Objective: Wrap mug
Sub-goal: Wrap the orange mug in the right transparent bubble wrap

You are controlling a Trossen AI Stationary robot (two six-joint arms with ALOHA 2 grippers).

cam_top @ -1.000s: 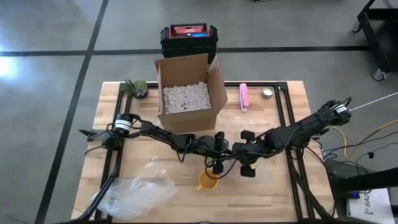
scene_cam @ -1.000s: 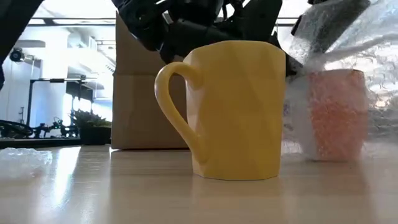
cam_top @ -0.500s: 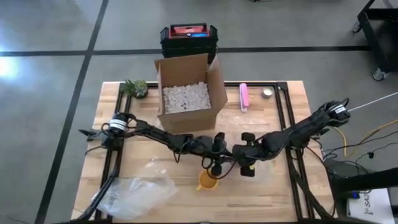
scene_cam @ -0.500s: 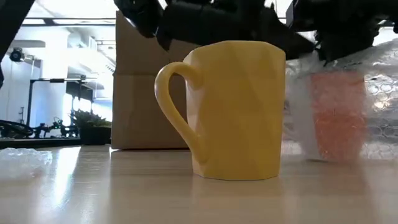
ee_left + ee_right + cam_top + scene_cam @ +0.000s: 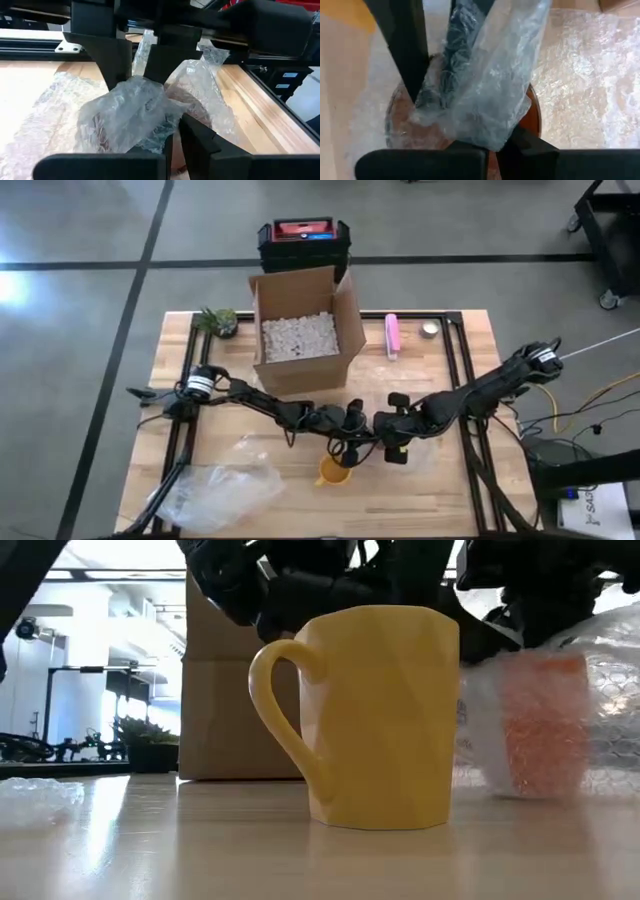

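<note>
An orange mug [image 5: 540,725] stands upright on the table, swathed in clear bubble wrap [image 5: 610,710]. Both grippers hover just above it at the table's middle. My left gripper [image 5: 352,442] and my right gripper [image 5: 392,442] face each other, each shut on a bunch of the wrap over the mug's mouth [image 5: 532,112]. A bare yellow mug [image 5: 385,720] stands upright by itself, closer to the table's near edge [image 5: 333,470]. My left gripper pinches a crumpled bunch of the bubble wrap [image 5: 150,117] between its two fingers, several layers, above the orange mug. The wrap spreads slack down around the mug to the table. My right gripper pinches a gathered fold of the bubble wrap [image 5: 492,127] between its two fingers, coming at it from above the mug's mouth. The fold rises slack past my left gripper's fingers [image 5: 407,50].
An open cardboard box [image 5: 300,330] of white packing peanuts stands at the back. A second loose sheet of bubble wrap [image 5: 220,485] lies at the near left. A small plant [image 5: 218,320], a pink object [image 5: 393,335] and a small round tin [image 5: 430,329] sit along the far edge.
My right gripper has come down toward the orange mug, bringing the raised flap of bubble wrap down over the mug's top. The orange mug and the yellow mug have stayed where they were.
</note>
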